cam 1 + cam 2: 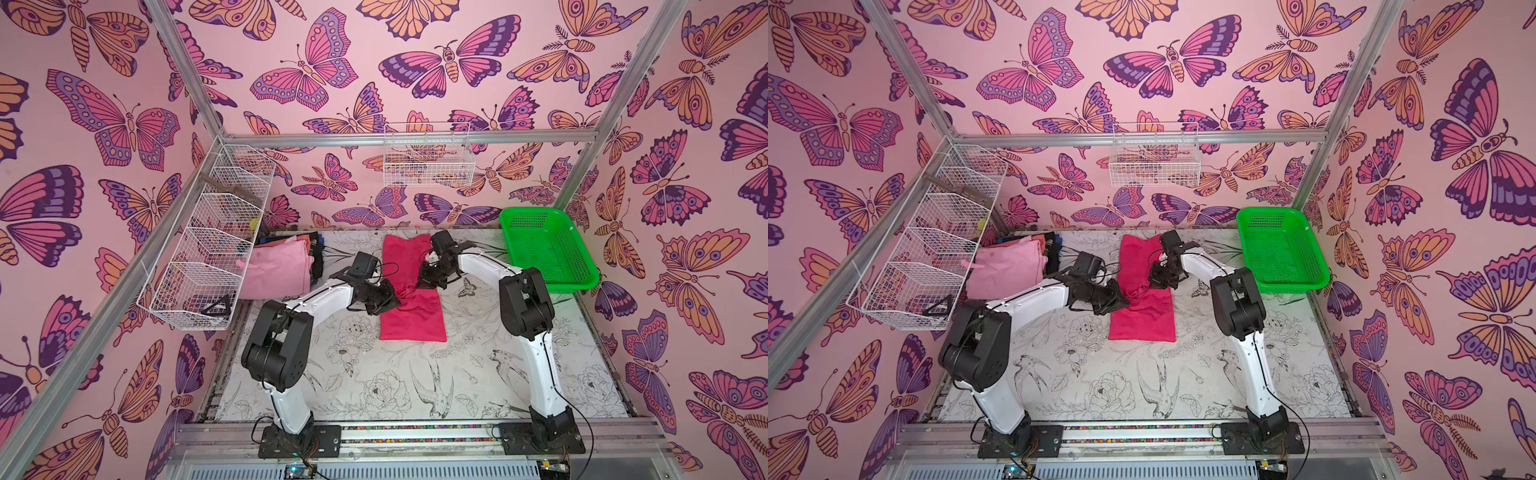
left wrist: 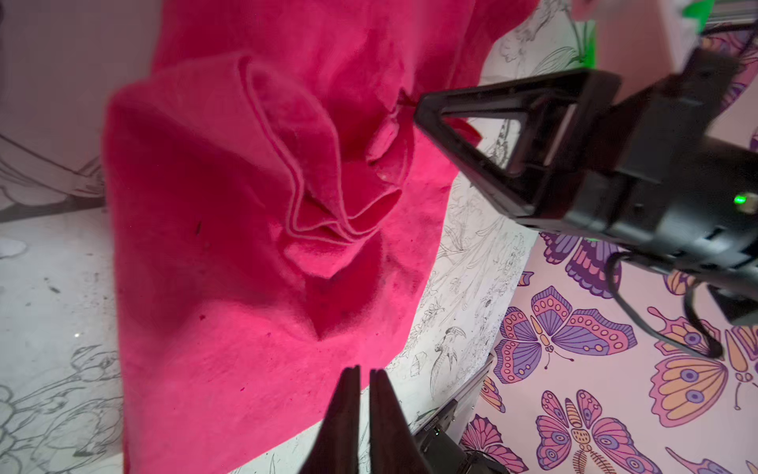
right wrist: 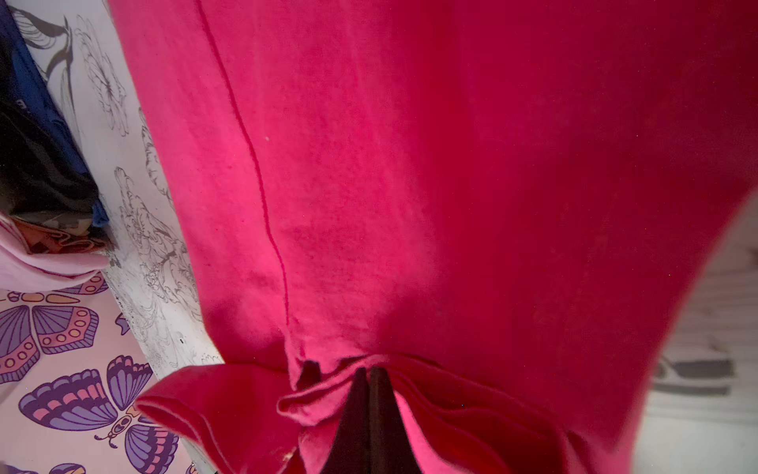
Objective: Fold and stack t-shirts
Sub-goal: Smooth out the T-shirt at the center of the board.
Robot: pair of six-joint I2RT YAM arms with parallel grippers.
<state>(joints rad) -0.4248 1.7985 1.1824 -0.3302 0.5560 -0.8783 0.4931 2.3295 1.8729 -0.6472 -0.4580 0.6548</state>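
Note:
A crimson t-shirt (image 1: 411,320) (image 1: 1142,320) lies folded into a long strip in the middle of the table. My left gripper (image 1: 392,301) (image 1: 1123,303) (image 2: 365,369) is shut at the strip's left edge; whether cloth is pinched at its tips I cannot tell. My right gripper (image 1: 423,284) (image 1: 1152,284) (image 3: 369,368) is shut on a bunched fold of the crimson t-shirt (image 3: 410,164) at its right edge, and puckers (image 2: 320,213) run toward it. At the back left sits a pile of t-shirts with a light pink one (image 1: 276,270) (image 1: 1007,270) on top and orange and dark ones (image 1: 309,245) under it.
A green mesh basket (image 1: 548,249) (image 1: 1283,249) stands at the back right. White wire baskets (image 1: 208,257) hang along the left wall, and another wire basket (image 1: 428,162) hangs on the back wall. The table (image 1: 374,386) has a floral print.

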